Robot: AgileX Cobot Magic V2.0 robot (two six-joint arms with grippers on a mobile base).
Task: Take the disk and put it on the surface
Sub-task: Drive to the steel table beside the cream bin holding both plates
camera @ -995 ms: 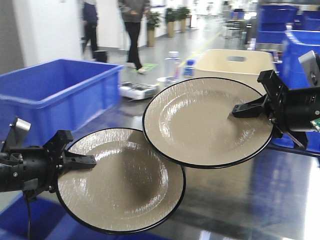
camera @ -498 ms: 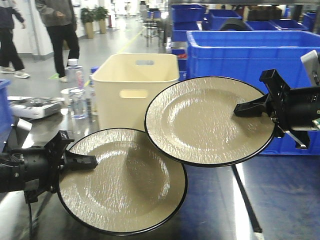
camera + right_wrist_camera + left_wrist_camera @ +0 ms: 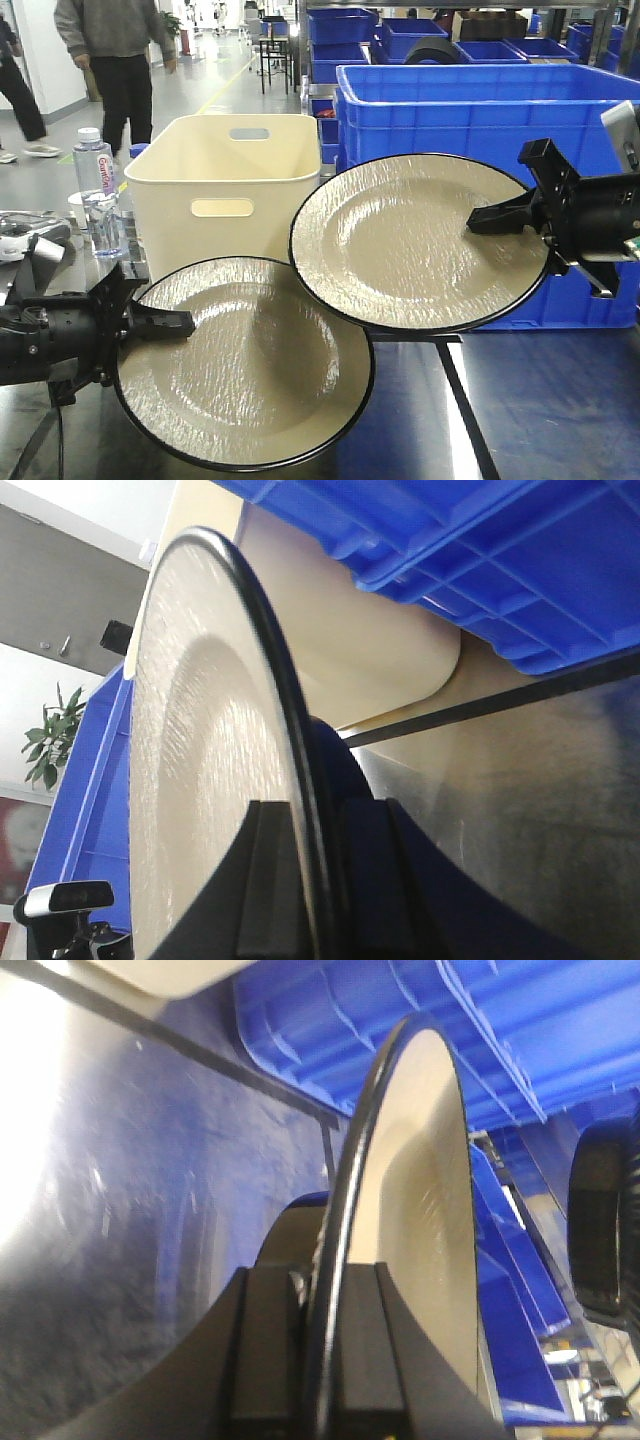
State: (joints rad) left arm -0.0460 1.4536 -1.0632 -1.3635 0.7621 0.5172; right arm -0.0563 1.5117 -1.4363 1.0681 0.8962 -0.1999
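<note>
Above the near surface (image 3: 560, 400), grab done and placing left: left disk (image 3: 250, 370) rim-clamped in left gripper (image 3: 175, 322), right disk (image 3: 400, 245) higher, rim-clamped in right gripper (image 3: 478, 222), rims overlapping in view; bare tabletop below, cream tub (image 3: 210, 190) and blue crate (image 3: 450, 110) crowding the far side.

No lettering could be read with certainty. A clear plastic water bottle (image 3: 97, 195) stood at the left, beside the cream tub (image 3: 215, 175). It wore a red-and-white label, but the print was too small and blurred to make out.
</note>
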